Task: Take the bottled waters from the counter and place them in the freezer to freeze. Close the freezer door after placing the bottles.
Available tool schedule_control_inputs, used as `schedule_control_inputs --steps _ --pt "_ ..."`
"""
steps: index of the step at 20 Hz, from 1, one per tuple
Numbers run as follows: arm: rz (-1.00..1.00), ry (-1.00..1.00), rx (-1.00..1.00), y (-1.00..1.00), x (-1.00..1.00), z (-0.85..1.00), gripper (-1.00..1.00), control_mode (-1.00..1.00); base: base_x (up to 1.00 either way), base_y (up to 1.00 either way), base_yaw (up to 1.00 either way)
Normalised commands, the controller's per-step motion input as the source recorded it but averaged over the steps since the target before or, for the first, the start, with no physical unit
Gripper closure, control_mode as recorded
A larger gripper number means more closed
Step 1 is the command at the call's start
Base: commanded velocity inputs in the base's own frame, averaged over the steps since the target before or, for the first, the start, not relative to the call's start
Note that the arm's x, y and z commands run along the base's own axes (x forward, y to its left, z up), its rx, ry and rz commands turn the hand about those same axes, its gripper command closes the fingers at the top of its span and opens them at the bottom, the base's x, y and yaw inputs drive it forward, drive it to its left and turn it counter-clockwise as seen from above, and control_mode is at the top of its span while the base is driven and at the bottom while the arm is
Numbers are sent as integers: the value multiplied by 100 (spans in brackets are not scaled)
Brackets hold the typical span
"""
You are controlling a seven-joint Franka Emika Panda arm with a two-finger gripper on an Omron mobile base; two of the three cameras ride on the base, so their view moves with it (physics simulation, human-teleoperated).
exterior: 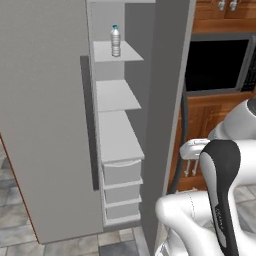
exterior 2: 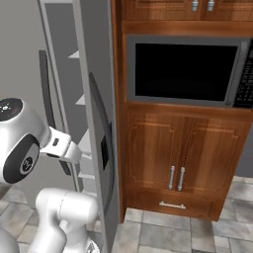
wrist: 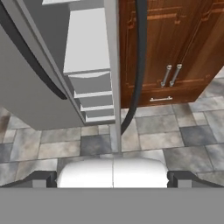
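Left base view alone shows bottle [exterior: 115, 41] — upright on freezer [exterior: 118, 95] shelf

The freezer door [exterior: 45, 120] runs past the top and bottom edges of the left base view. Beside the freezer [exterior: 117, 125], the microwave [exterior: 217, 65] is cut by the right edge. The bottle [exterior: 116, 41] label is too small to read.
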Motion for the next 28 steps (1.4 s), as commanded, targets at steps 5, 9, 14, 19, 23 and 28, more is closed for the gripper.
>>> schedule_control_inputs --steps 5,9,14,19,23,28 --pt "0 0 0 0 0 0 -100 100 38 0 0" --pt "0 0 0 0 0 0 -100 100 28 0 0" --pt "0 0 0 0 0 0 -100 100 11 0 0" --pt "0 0 0 0 0 0 -100 100 0 0 0" --pt "0 0 0 0 0 0 -100 100 4 0 1" --pt "5 -2 0 -15 1 0 -100 -100 0 0 0"
